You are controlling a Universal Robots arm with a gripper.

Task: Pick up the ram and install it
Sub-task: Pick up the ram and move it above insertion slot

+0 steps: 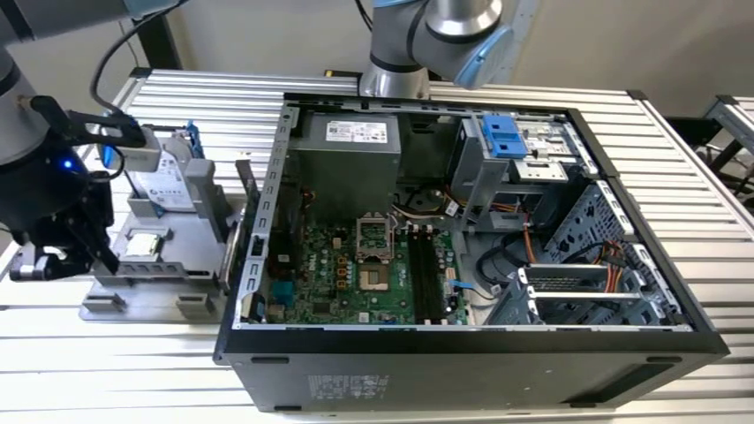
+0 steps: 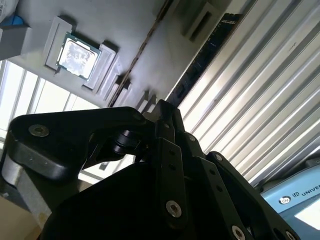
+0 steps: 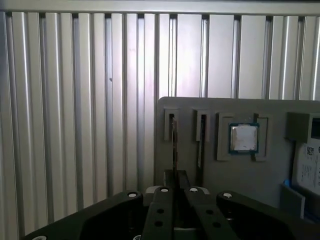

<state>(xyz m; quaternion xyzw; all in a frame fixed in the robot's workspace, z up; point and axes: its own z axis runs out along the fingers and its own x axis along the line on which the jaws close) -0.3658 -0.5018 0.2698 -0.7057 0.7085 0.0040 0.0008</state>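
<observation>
The ram (image 3: 174, 147) shows edge-on as a thin brownish line. It hangs from my gripper, clear of the short slot in the grey holder block (image 3: 250, 107). In the exterior view it is a grey, level strip reaching right from the black gripper's fingertips over the holder. The fingers stand close together around its upper end, with no gap showing. In the second wrist view it is a dark strip with chips, ending at the gripper's fingertips. The long black memory slots (image 1: 426, 274) lie on the motherboard inside the open case.
The open computer case (image 1: 471, 340) fills the middle of the ribbed metal table (image 1: 707, 177). On the holder (image 1: 177, 265) sit a small square silver chip (image 3: 244, 137) and an upright silver hard drive (image 1: 165, 185). A second narrow slot (image 3: 201, 132) lies beside the first.
</observation>
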